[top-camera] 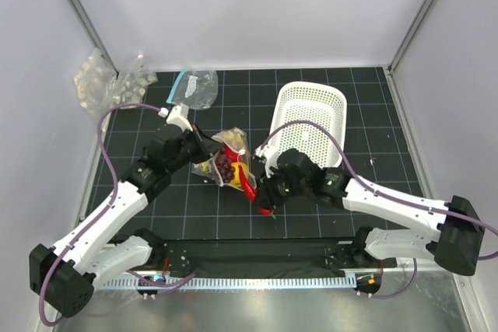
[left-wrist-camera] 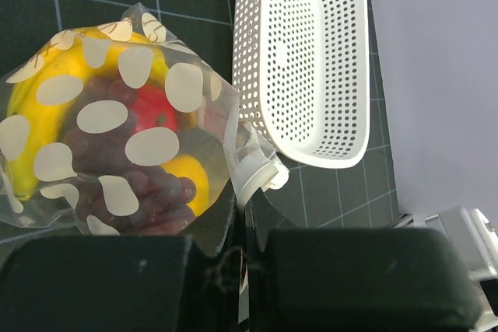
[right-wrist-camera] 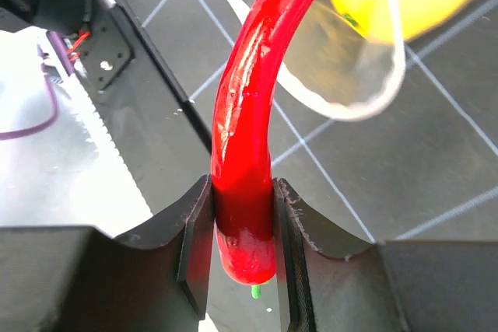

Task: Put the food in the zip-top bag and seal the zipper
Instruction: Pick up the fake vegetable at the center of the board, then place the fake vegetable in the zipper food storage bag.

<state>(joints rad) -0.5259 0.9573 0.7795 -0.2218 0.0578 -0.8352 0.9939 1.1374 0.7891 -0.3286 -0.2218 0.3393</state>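
On the black gridded surface [top-camera: 156, 215] stands the white basket [top-camera: 311, 118]. Just left of it the zip-top bag [left-wrist-camera: 117, 114], holding a yellow banana [left-wrist-camera: 31, 114] and grape bunch [left-wrist-camera: 148, 184], is pinched in the closed left tool [left-wrist-camera: 243, 250]. The right tool [right-wrist-camera: 243, 223] clamps the red chili [right-wrist-camera: 237, 114], whose far end reaches the bag's mouth.

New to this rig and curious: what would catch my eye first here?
A glossy red chili, clamped in the right gripper, arcs toward the zip-top bag at mid-table. That spotted clear bag, pinched by the left gripper, bulges with yellow, red and purple fruit. A white basket sits behind the right arm.
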